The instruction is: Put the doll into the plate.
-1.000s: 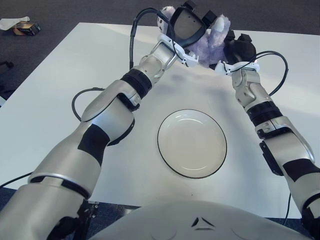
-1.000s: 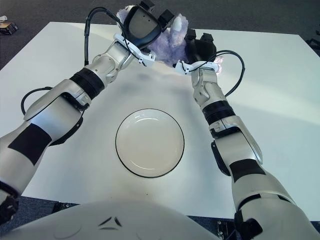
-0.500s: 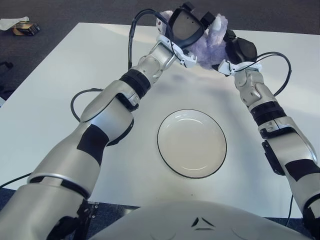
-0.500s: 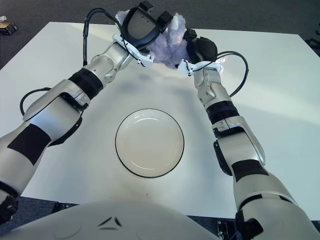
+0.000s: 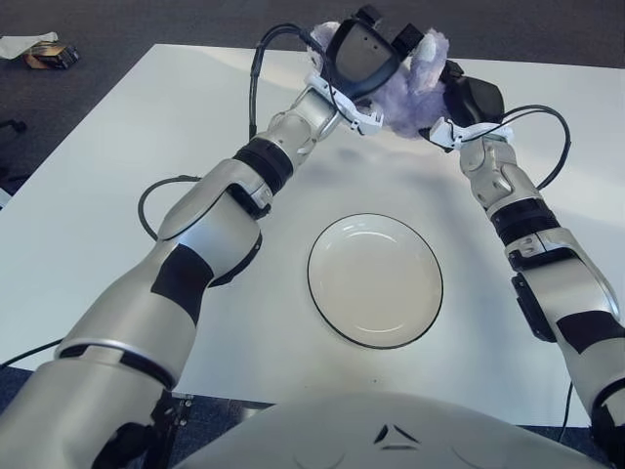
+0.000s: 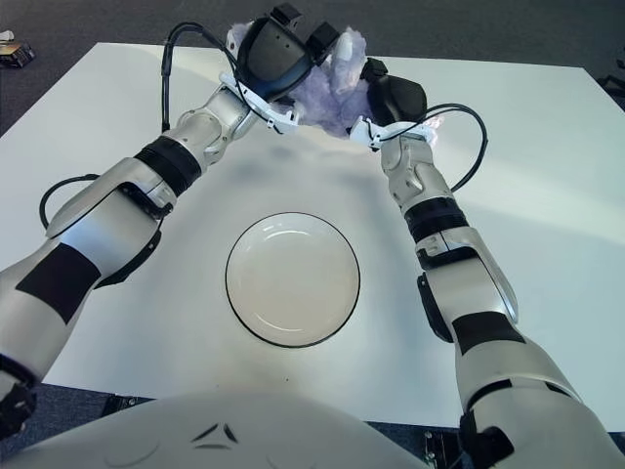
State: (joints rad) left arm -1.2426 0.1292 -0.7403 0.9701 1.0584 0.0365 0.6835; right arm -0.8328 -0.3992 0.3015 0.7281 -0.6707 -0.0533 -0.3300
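Left hand (image 5: pixel 363 61) and right hand (image 5: pixel 472 100) both clamped on the fluffy purple doll (image 5: pixel 408 88), squeezing it from either side, up near the far edge of the white table (image 5: pixel 117 186). Empty plate (image 5: pixel 375 280) sitting closer in, toward the near edge, well apart from the doll.

one doll (image 5: pixel 408 86), pale purple and plush. one plate (image 5: pixel 375 280), white with a dark rim. one white table (image 5: pixel 117 176). two robot hands: one left hand (image 5: pixel 363 54) and one right hand (image 5: pixel 472 98), each on one side of the doll. two black cables, one looping off each forearm. one small dark item (image 5: pixel 51 57) with a pale scrap beside it on the floor at the far left; what it is cannot be told.
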